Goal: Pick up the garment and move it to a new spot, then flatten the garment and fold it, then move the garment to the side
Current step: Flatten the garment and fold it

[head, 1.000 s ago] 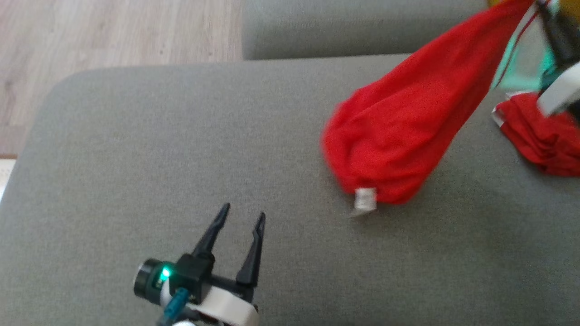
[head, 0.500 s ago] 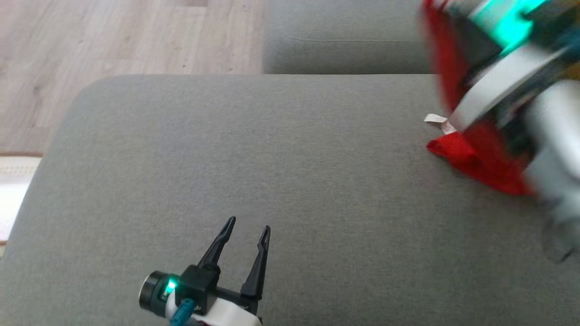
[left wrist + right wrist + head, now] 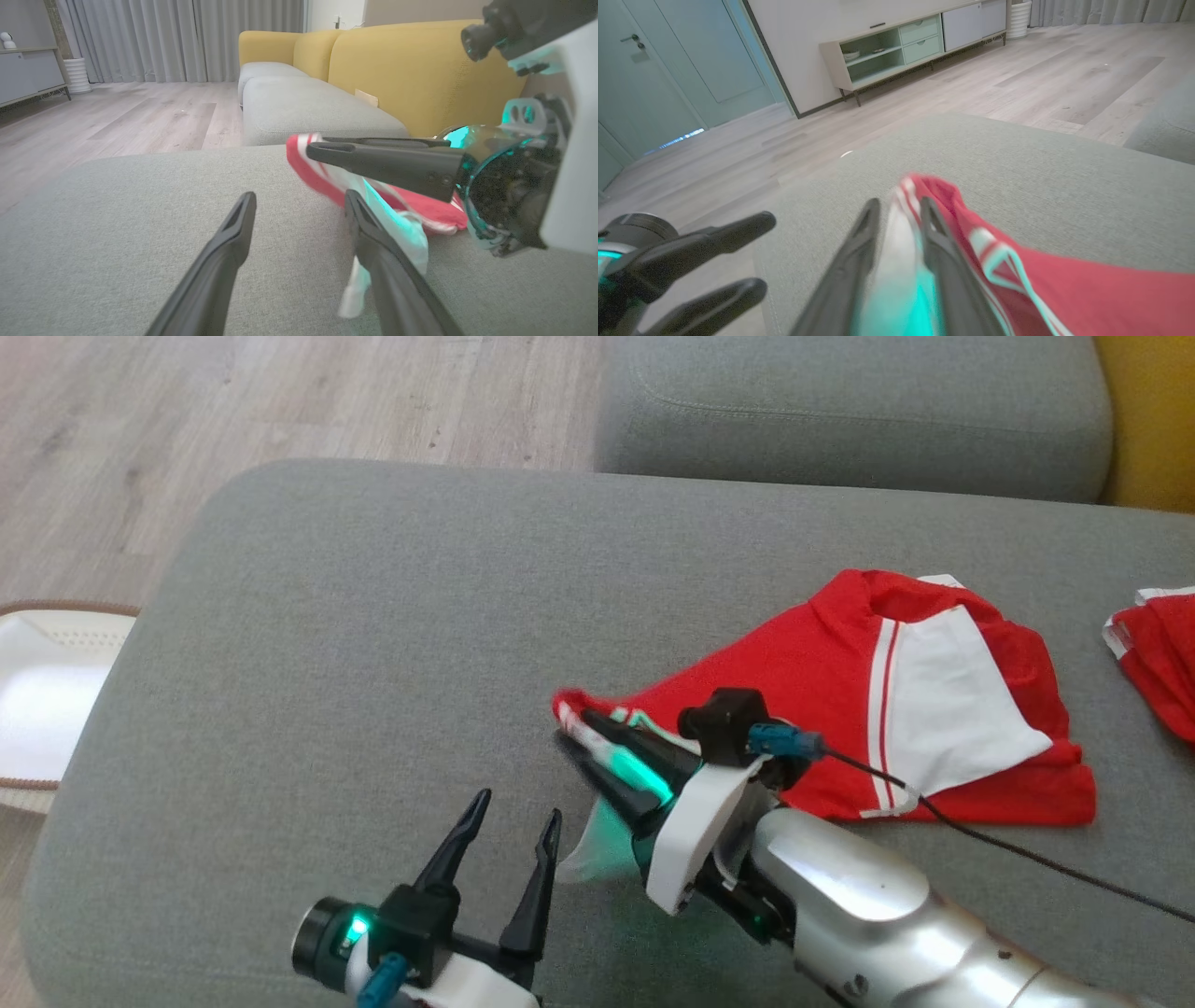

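A red garment [image 3: 803,681] with a white side panel and striped trim lies partly spread on the grey sofa cushion [image 3: 373,616]. My right gripper [image 3: 571,728] is opening on its striped left edge, low over the cushion, and the cloth stretches back to the right from the fingers. In the right wrist view the garment [image 3: 1064,280] sits between the right gripper's parting fingers. My left gripper [image 3: 516,814] stands open just in front of and left of the striped edge, with nothing in it. In the left wrist view the left gripper [image 3: 299,205] points at the red edge [image 3: 308,172].
A second red garment [image 3: 1158,653] lies at the cushion's right edge. A grey cushion [image 3: 840,411] and a yellow sofa back [image 3: 1148,420] are behind. Wooden floor [image 3: 280,392] and a white object [image 3: 47,691] lie beyond the cushion's left edge.
The camera has shifted. My right arm has swung from the upper right down to the cushion's middle, and the garment that hung from it now lies spread out. The left gripper has stayed open.
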Controlling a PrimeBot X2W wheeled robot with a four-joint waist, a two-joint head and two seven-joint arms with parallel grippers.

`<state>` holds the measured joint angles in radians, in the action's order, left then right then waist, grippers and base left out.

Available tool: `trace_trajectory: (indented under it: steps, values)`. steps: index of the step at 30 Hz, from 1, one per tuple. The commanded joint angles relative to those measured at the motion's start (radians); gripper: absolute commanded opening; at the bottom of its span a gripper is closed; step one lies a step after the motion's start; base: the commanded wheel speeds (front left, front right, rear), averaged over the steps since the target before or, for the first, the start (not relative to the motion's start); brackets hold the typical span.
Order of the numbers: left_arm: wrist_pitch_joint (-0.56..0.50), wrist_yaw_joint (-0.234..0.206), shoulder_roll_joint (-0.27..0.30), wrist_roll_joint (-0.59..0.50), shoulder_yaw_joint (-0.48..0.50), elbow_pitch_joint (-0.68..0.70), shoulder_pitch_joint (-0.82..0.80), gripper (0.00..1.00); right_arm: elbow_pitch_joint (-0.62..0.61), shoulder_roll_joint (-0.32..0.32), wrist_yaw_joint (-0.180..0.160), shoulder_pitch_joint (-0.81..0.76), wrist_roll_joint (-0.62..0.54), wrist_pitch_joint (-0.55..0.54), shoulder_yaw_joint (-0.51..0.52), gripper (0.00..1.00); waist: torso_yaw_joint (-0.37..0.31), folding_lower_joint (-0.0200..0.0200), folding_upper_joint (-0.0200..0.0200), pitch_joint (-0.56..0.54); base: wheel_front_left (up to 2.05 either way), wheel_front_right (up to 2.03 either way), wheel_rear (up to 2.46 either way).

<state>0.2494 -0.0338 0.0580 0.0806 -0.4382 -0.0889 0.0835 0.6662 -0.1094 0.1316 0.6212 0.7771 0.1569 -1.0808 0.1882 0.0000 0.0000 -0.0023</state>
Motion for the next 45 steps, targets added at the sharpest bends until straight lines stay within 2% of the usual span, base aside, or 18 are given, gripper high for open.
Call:
trace_trajectory:
  steps: [1, 6, 10, 14, 19, 23, 26, 27, 32, 36, 45]
  values:
    - [0.012, 0.006, -0.008, -0.010, 0.027, 0.026, -0.038, 1.00, -0.018, 0.019, -0.001, 0.014, 0.019, 0.028, 0.003, 1.00, 0.004, 0.0000, 0.0000, 0.000, 0.00, 0.00, 0.00]
    - [0.012, 0.004, -0.008, -0.016, 0.016, 0.023, -0.032, 1.00, -0.006, 0.031, -0.001, 0.031, 0.063, 0.091, 0.012, 1.00, -0.009, 0.0000, 0.0000, -0.013, 0.00, 0.00, 0.00]
    - [0.012, 0.000, -0.008, -0.019, 0.020, 0.026, -0.027, 1.00, -0.013, -0.019, -0.001, 0.050, 0.049, 0.103, 0.083, 1.00, -0.026, 0.0000, 0.0000, -0.017, 0.00, 0.00, 0.00]
    - [0.012, 0.010, -0.008, -0.025, 0.019, 0.025, -0.026, 1.00, -0.048, -0.110, -0.001, 0.011, -0.034, 0.104, 0.252, 1.00, -0.040, 0.0000, 0.0000, -0.018, 0.00, 0.00, 0.00]
    - [0.012, 0.053, -0.004, -0.055, -0.020, 0.013, -0.042, 1.00, -0.096, -0.188, -0.001, -0.160, -0.164, 0.105, 0.509, 1.00, -0.055, 0.0000, 0.0000, -0.021, 0.00, 0.00, 0.00]
    - [0.012, 0.097, 0.004, -0.093, -0.087, -0.011, -0.083, 1.00, -0.147, -0.189, -0.001, -0.316, -0.263, 0.105, 0.693, 1.00, -0.086, 0.0000, 0.0000, -0.017, 0.00, 0.00, 0.00]
    - [0.012, 0.124, 0.004, -0.113, -0.151, -0.048, -0.139, 1.00, -0.191, -0.166, -0.001, -0.407, -0.328, 0.105, 0.797, 1.00, -0.120, 0.0000, 0.0000, -0.007, 0.00, 0.00, 0.00]
    - [0.012, 0.137, 0.003, -0.119, -0.191, -0.106, -0.179, 1.00, -0.222, -0.144, -0.001, -0.447, -0.366, 0.105, 0.840, 1.00, -0.153, 0.0000, 0.0000, 0.003, 0.00, 0.00, 0.00]
    - [0.012, 0.154, -0.002, -0.144, -0.289, -0.288, -0.311, 1.00, -0.290, -0.103, -0.001, -0.467, -0.437, 0.096, 0.885, 1.00, -0.241, 0.0000, 0.0000, 0.046, 0.00, 0.00, 0.00]
    - [0.012, 0.153, -0.005, -0.143, -0.321, -0.369, -0.378, 1.00, -0.324, -0.084, -0.001, -0.462, -0.462, 0.081, 0.897, 1.00, -0.284, 0.0000, 0.0000, 0.070, 0.00, 0.00, 0.00]
    - [0.012, 0.101, -0.007, -0.193, -0.378, -0.564, -0.557, 1.00, -0.379, -0.042, -0.001, -0.443, -0.483, 0.057, 0.894, 1.00, -0.361, 0.0000, 0.0000, 0.139, 0.00, 0.00, 0.00]
